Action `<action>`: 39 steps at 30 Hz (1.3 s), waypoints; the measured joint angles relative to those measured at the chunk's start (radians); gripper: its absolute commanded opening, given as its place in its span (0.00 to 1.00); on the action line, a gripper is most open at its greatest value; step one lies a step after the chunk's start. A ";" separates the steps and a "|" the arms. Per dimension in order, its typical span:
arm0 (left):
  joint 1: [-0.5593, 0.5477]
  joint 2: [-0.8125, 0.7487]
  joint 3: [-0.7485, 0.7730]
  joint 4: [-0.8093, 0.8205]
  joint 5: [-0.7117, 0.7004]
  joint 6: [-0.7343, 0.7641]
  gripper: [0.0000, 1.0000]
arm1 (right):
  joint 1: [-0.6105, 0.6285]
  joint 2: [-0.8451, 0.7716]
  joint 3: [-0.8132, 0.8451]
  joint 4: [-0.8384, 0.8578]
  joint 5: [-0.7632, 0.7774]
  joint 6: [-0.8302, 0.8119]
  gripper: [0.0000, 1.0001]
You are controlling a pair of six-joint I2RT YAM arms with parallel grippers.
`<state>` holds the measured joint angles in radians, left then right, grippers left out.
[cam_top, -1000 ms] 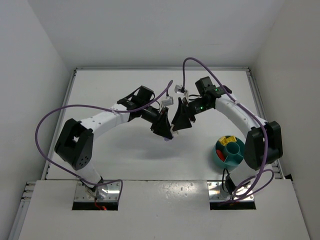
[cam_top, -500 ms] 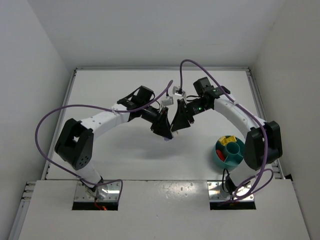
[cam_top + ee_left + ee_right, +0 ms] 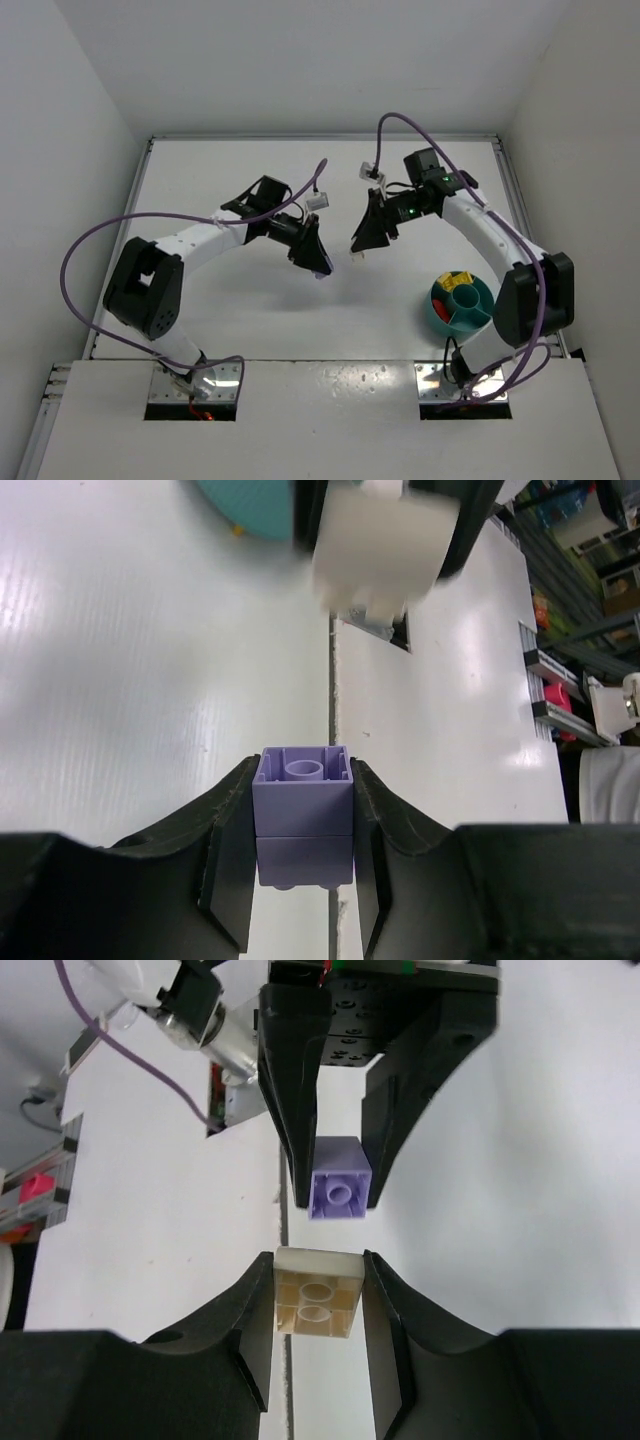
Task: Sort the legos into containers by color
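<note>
Right wrist: one yellow brick (image 3: 317, 1301), one purple brick (image 3: 340, 1191).

The left gripper (image 3: 317, 263) and right gripper (image 3: 359, 247), which met over the middle of the table (image 3: 230, 320), have pulled apart. The left has drawn toward the left edge with the purple brick (image 3: 303, 800), the right toward the right edge with the pale yellow brick (image 3: 316, 1296).

purp. lego (image 3: 303, 815), cream lego (image 3: 318, 1295), teal bowl (image 3: 434, 316)
</note>
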<state>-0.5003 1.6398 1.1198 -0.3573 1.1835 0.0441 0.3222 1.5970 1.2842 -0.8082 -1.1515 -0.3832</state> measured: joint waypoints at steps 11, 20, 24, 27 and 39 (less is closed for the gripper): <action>0.093 -0.031 -0.045 -0.005 -0.008 0.028 0.00 | -0.204 -0.280 -0.143 -0.020 0.162 -0.029 0.00; 0.122 -0.031 -0.034 -0.085 -0.021 0.103 0.00 | -0.287 -0.732 -0.445 0.025 0.491 0.074 0.00; 0.139 -0.031 -0.010 -0.145 -0.020 0.149 0.00 | -0.296 -0.909 -0.521 0.043 0.673 0.179 0.00; 0.143 -0.031 0.008 -0.170 -0.019 0.171 0.00 | -0.301 -0.963 -0.533 0.079 0.794 0.256 0.00; 0.174 -0.031 0.010 -0.239 -0.019 0.238 0.00 | -0.301 -0.977 -0.518 0.105 0.946 0.285 0.00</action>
<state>-0.3267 1.6093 1.1294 -0.5961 1.1641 0.2821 0.0208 0.6205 0.7658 -0.7029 -0.2058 -0.0986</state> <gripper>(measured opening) 0.409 0.354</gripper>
